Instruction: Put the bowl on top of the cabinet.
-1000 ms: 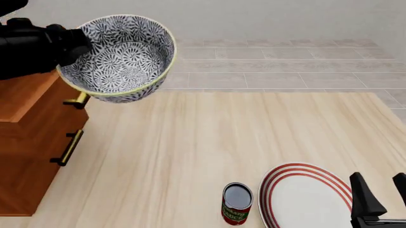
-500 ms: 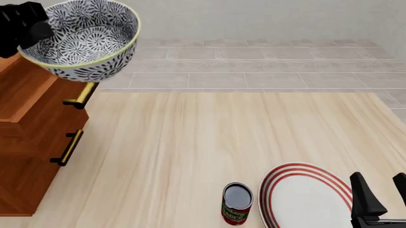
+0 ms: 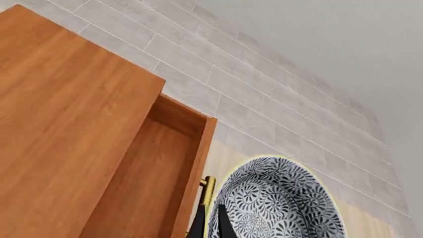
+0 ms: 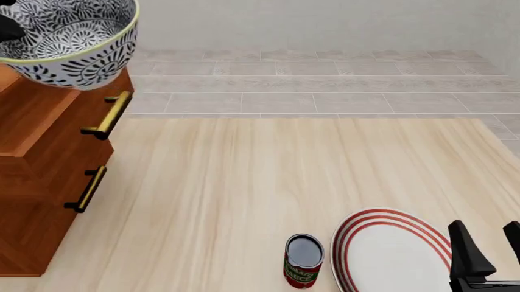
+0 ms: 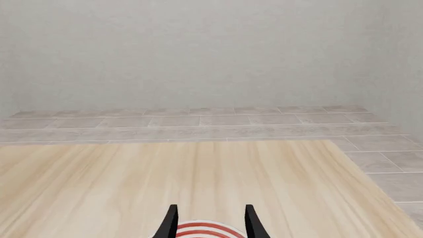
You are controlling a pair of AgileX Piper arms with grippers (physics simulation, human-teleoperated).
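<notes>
Holding the bowl (image 4: pixel 69 42) by its rim, left gripper (image 3: pixel 209 224) is pinched on it, up over the top front edge of the cabinet (image 4: pixel 41 152) at the desk's (image 4: pixel 243 194) left edge; can't tell if bowl touches the top. Right gripper (image 4: pixel 488 249) sits spread at the near right corner, over the plate (image 4: pixel 390 252). Can (image 4: pixel 303 260) stands just left of the plate.

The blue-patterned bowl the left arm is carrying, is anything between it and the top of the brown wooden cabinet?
Nothing visible. The blue-patterned bowl hangs over the reddish-brown wooden cabinet, pinched at its rim by the left gripper. The cabinet top shows bare wood in the left wrist view.
</notes>
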